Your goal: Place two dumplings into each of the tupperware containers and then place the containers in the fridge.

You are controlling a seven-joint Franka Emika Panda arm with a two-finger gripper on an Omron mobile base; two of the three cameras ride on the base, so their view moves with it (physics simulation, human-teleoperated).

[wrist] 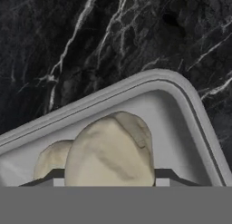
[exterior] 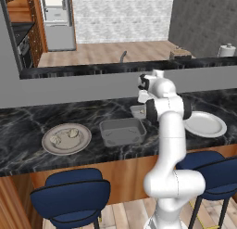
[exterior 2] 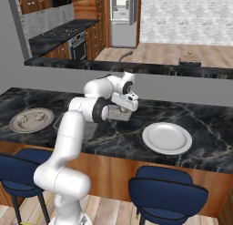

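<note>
Right, dumpling (wrist: 111, 150) sits clamped between the claw's (wrist: 108, 175) tips, hanging just over the smaller light container (exterior: 138, 111), with a second dumpling (wrist: 52, 158) already lying in that tray beside it. Looks like the drop-off step for this tray. Larger dark container (exterior: 122, 132) sits nearer the table's front edge, looks empty from here. Two more dumplings (exterior: 65, 135) wait on the beige plate (exterior: 66, 138) to its left. White plate (exterior: 204, 124) sits bare on the right.

To do it well: keep the held piece inside the tray's rim, low, and clear of the corner wall before letting go, so it doesn't bounce out or land on its neighbour. Open wide, then lift straight up so the tips don't drag the tray across the table (exterior: 28, 126). Fridge (exterior: 58, 19) is far back in the room, door open, well apart from all this; that comes later.
</note>
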